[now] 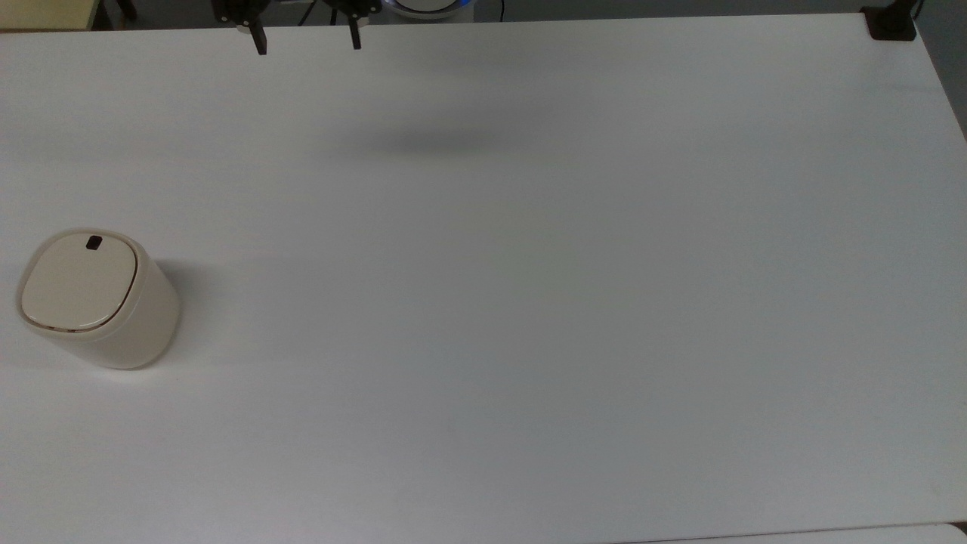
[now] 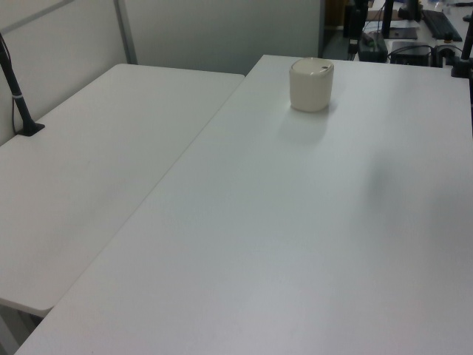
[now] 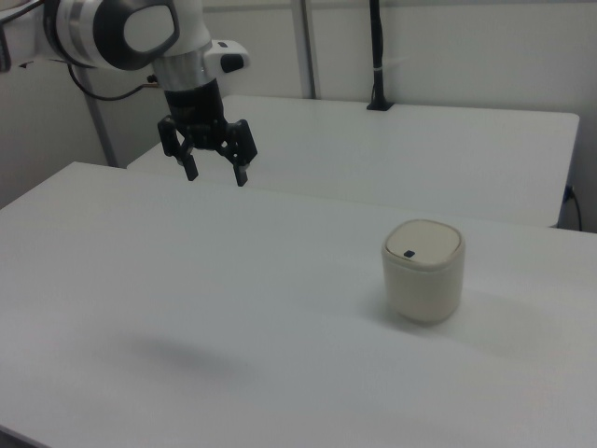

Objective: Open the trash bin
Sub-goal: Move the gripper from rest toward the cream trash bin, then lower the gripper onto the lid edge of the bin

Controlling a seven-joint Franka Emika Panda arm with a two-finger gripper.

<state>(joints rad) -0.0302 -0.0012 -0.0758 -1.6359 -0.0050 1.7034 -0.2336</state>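
The small cream-beige plastic trash bin (image 1: 97,298) sits lid-shut at the top view's left on the white tabletop (image 1: 529,302), well apart from the black fingers (image 3: 191,168), spread wide, empty, hovering up high.

A robotics lab or test room, by all signs. Two plain white tables (image 2: 295,222) pushed side by side, a white robot arm (image 3: 131,28) mounted at one edge, black camera poles (image 3: 376,56) clamped to the tabletops, bare light partition walls (image 2: 222,29), and equipment with cables (image 2: 414,44) crowded behind.
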